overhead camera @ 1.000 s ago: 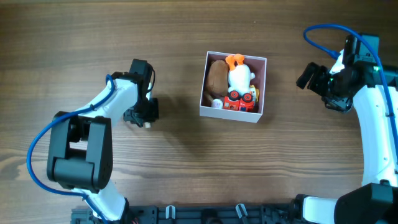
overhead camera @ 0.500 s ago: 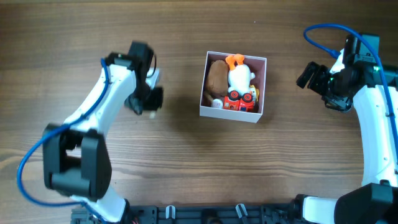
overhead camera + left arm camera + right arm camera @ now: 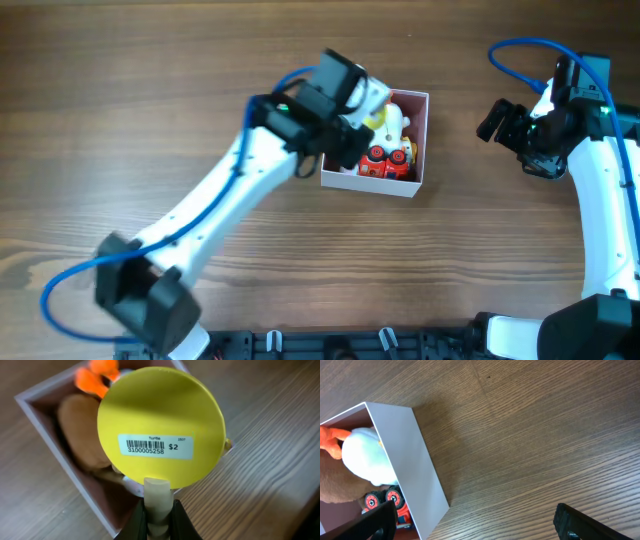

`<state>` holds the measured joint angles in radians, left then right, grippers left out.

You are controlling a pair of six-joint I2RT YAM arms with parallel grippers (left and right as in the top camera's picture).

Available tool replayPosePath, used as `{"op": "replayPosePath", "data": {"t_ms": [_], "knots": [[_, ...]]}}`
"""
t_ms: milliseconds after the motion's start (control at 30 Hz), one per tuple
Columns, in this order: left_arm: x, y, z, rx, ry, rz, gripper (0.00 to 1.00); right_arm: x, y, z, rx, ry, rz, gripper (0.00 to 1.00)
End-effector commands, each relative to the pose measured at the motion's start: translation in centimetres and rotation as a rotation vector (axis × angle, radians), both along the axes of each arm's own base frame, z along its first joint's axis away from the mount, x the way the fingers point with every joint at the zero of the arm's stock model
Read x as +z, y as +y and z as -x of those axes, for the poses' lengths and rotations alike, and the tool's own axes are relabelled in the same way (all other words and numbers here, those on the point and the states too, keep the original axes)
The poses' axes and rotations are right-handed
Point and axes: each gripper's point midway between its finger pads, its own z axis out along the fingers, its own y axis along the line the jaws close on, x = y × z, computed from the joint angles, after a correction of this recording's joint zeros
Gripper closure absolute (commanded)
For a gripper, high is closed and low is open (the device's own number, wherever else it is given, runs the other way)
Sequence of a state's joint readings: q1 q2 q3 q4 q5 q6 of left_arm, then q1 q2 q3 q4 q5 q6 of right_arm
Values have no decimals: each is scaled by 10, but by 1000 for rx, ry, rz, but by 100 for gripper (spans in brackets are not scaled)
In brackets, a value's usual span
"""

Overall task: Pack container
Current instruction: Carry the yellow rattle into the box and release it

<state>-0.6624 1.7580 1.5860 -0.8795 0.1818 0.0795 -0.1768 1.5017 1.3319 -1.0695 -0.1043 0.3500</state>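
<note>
Holding a round yellow toy (image 3: 161,425) tight over the container (image 3: 372,182), the left gripper (image 3: 159,510) looks ready to drop it in next, gently, while the right gripper (image 3: 497,120) sits wide open off to the container's right.

left end effector (image 3: 157,507) clamped shut; right end effector (image 3: 477,522) spread wide open.

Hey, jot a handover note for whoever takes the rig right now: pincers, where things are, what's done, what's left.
Left pincer: shut on a yellow toy, held over the container.
Right pincer: open, empty, to the right of the container.
Done: brown plush, white toy and red car lie in the container.
Left: lower the yellow toy in and release it.
</note>
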Motion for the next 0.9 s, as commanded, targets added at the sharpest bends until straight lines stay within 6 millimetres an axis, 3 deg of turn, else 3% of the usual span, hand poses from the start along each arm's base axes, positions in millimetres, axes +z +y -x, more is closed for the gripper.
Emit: {"op": "replayPosePath", "data": {"t_ms": [0,100,133,167,200,267,467,500,533,600,633,700,733,867], "knots": [[-46,-6,-7,-16,16,-113,94,-2,-1,-1,7,4,4,0],[-65,-8,-10,-14,43,-132,86,-2,0,1,7,13,3,0],[-69,-9,-10,-15,47,-136,68,-2,0,2,7,16,2,0],[-71,-9,-11,-12,50,-136,43,-3,0,2,7,18,2,0],[-70,-10,-12,-11,46,-132,34,-3,0,3,7,18,2,0],[-62,-13,-15,-11,24,-114,0,-3,0,2,7,18,2,0],[-10,-38,-40,30,-72,20,0,-3,0,2,7,17,2,0],[-5,-42,-45,32,-97,39,1,-3,0,2,7,17,2,0],[-1,-44,-52,39,-126,52,10,-3,0,2,6,17,1,0],[3,-48,-64,52,-170,79,43,-3,0,2,7,18,2,0],[6,-50,-70,57,-188,94,69,-3,0,2,7,18,2,0],[8,-52,-81,85,-206,124,89,-3,0,3,7,21,1,0],[8,-52,-85,109,-210,137,94,-3,0,3,7,22,1,0],[-6,-56,-104,165,-220,160,96,-3,0,4,7,23,1,0]]}}
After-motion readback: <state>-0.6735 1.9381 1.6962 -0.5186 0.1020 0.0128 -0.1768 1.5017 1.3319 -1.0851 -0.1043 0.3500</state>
